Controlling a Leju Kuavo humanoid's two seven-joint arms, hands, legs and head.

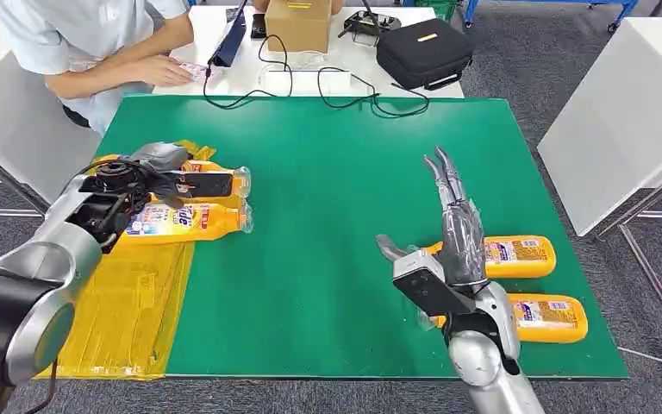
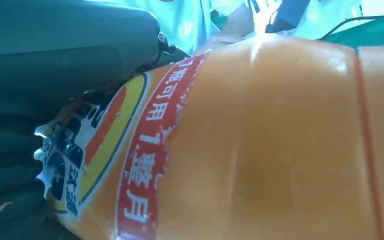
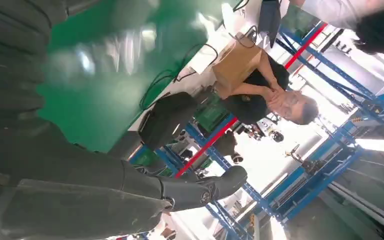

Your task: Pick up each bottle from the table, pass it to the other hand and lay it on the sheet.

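Two orange bottles lie side by side on the yellow sheet (image 1: 129, 310) at the table's left. My left hand (image 1: 134, 185) grips the farther bottle (image 1: 224, 183), dark fingers across its body; its red-banded label (image 2: 150, 150) is close up in the left wrist view. The nearer bottle (image 1: 191, 221) lies free just beside it. Two more orange bottles lie on the green mat at the right, one (image 1: 521, 256) behind the other (image 1: 550, 317). My right hand (image 1: 457, 233) hovers just left of them, fingers straight and apart, holding nothing; its thumb (image 3: 200, 190) sticks out free.
A person leans on the white table behind the mat's far left corner (image 1: 95, 52). A cardboard box (image 1: 297, 24), a black case (image 1: 422, 52) and cables (image 1: 345, 90) lie back there. Another white table (image 1: 621, 112) stands to the right.
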